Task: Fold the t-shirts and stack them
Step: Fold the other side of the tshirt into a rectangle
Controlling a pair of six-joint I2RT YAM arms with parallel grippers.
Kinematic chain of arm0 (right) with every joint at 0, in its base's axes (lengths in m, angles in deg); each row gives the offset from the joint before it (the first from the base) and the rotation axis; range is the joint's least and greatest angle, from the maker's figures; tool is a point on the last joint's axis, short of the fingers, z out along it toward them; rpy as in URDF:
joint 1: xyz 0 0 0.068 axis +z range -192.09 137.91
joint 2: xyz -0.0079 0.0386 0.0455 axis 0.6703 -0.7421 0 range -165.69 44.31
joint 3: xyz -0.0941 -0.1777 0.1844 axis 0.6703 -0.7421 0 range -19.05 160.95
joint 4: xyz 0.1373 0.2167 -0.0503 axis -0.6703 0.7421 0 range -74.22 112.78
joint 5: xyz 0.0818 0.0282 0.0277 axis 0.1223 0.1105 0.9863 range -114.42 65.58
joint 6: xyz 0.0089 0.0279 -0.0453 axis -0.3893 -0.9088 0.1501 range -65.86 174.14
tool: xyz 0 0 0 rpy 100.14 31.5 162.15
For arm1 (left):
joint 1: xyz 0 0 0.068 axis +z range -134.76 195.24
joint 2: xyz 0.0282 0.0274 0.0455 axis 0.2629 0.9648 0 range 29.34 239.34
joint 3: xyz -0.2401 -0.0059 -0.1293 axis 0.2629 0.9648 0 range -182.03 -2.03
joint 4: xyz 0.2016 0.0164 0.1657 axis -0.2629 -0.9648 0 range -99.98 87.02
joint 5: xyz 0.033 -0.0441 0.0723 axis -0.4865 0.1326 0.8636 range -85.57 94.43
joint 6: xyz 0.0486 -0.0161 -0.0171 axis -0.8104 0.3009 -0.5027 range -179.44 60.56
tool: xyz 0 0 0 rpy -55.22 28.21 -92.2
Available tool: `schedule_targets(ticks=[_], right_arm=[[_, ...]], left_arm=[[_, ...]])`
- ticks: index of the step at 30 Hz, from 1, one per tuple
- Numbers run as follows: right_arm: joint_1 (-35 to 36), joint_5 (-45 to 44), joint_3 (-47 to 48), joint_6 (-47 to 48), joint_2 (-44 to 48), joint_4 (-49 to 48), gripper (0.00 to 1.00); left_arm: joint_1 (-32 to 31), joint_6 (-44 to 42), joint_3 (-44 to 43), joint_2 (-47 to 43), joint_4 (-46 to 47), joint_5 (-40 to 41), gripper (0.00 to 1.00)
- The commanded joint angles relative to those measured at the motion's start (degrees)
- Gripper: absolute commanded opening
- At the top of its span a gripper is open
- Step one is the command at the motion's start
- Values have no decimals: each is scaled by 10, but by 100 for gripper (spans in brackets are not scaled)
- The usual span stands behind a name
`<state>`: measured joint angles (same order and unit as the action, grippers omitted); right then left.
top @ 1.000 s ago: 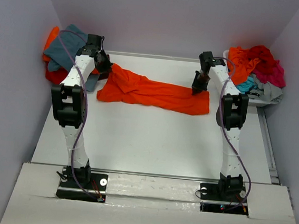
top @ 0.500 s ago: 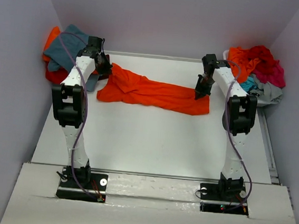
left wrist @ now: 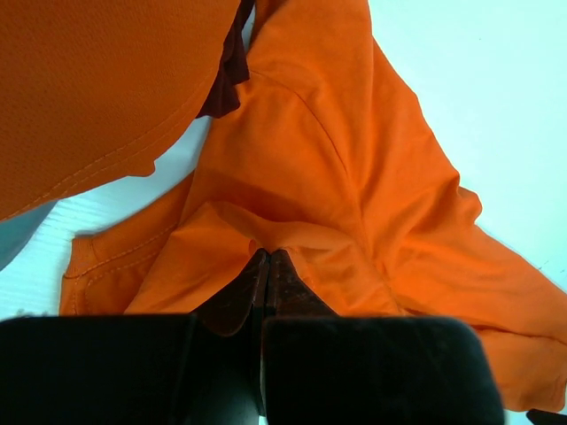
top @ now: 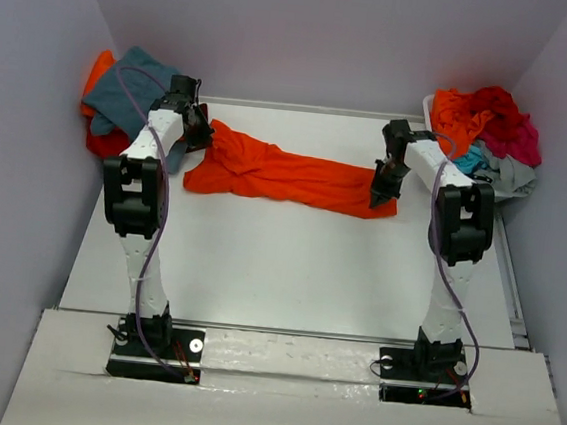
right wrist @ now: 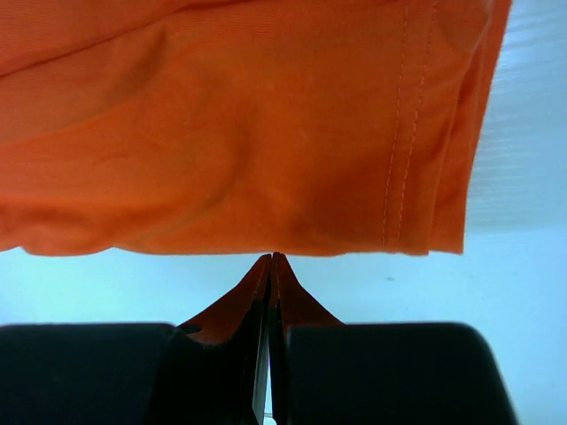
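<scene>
Two pincers, both clenched empty over the orange t-shirt [top: 287, 178]. Left pincer [top: 201, 136] hovers over bunched cloth at its left end; right pincer [top: 378, 200] hovers by the near edge at its right end. We see the shirt stretched sideways across the far half of the bench [top: 278, 272], rumpled toward the left. More shirts sit in a left heap [top: 125, 87] and a right heap [top: 483, 121] at the far corners.

Far tabletop [top: 301, 134] barred low by stretched orange t-shirt [top: 287, 178]. Near half open between left arm [top: 135, 193] and right arm [top: 460, 225]. Far-left corner crowded by shirt pile [top: 124, 92], far-right by heaped bin [top: 427, 108]. Side walls [top: 27, 168] hem both flanks.
</scene>
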<state>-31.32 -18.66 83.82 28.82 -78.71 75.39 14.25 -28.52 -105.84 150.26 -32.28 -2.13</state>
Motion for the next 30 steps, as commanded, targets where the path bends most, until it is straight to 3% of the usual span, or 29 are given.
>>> schedule_targets(ticks=[1,15,30], right_arm=[[14,14,-13,-4,-10,-37,8],[19,13,-48,-3,-42,-59,7],[19,7,-149,-13,28,-76,7]], left_arm=[[2,0,-7,-1,10,15,6],[2,-6,-33,18,29,25,6],[2,-14,-64,45,25,37,6]])
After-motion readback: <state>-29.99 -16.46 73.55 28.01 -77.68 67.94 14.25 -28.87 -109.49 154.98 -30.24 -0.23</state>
